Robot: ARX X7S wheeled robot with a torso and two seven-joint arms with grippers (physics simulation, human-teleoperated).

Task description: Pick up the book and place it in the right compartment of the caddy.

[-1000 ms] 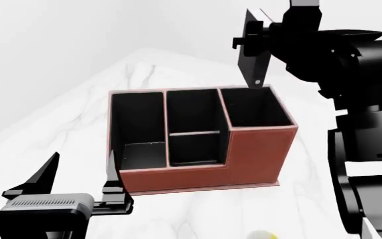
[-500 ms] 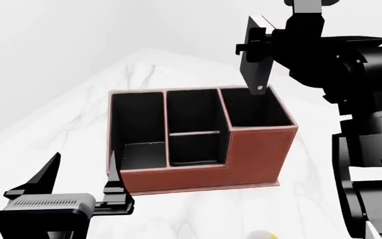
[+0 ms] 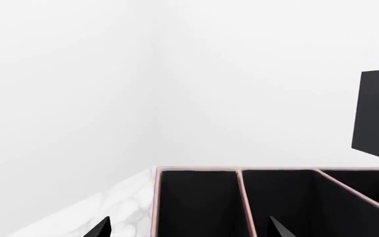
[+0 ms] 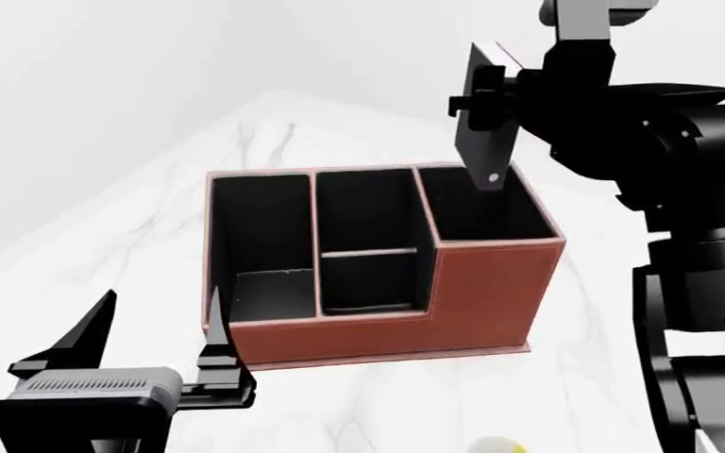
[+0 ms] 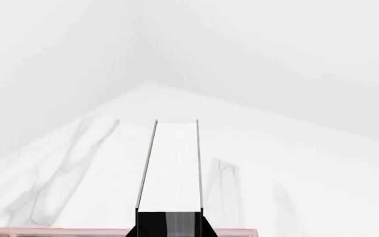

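Caddy (image 4: 388, 283) on marble tabletop (image 4: 148, 236), all sections empty. Book (image 4: 483, 118) clamped upright in right gripper (image 4: 486, 99), lower corner just above caddy's right compartment (image 4: 482, 209). Pickup done; lowering, release left. Left gripper (image 4: 148, 344) spread, idle by caddy front.

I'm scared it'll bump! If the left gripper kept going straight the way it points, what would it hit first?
Probably the caddy: the left gripper is open and aims at its low-fronted end section, apart from the book. Depth is unclear.

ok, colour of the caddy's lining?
Black inside the red-brown leather-look caddy; clearest in the head view.
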